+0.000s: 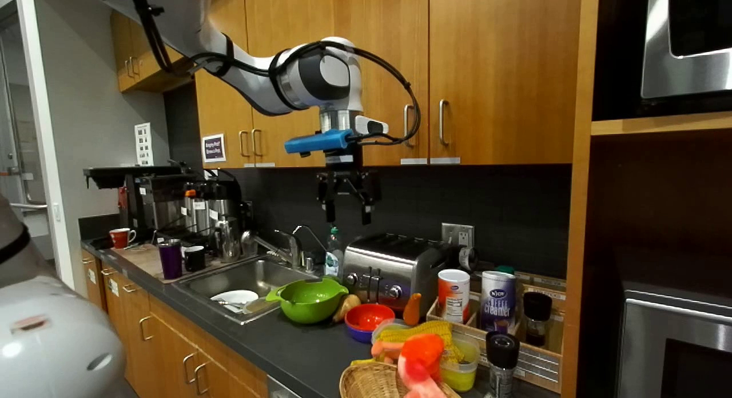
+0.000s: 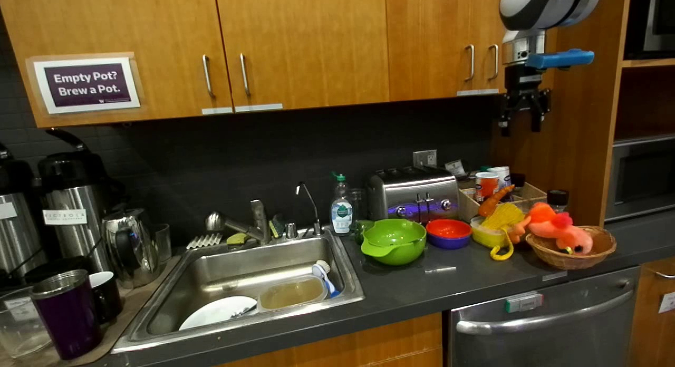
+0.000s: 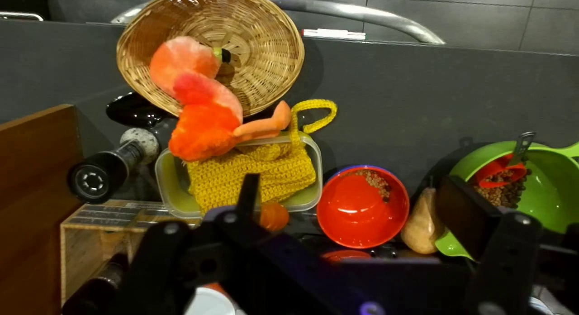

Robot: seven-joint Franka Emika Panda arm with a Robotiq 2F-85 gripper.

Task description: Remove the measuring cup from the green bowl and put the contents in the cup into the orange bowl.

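In an exterior view, the gripper (image 1: 348, 215) is positioned above the counter (image 1: 280, 343), fingers (image 1: 366, 214) spread apart; the wicker basket (image 1: 369, 381) is cut off below. In an exterior view, the arm (image 2: 530, 11) is cropped at the upper edge, and the interior of the green bowl (image 2: 398, 250) is partly hidden. In the wrist view, the red measuring cup (image 3: 495, 169) is seated in the green bowl, among brown pellets (image 3: 500, 196) too small to identify. The bowl is cropped at the right and partly covered by one finger. Pellets are also contained in the orange bowl (image 3: 355, 220).
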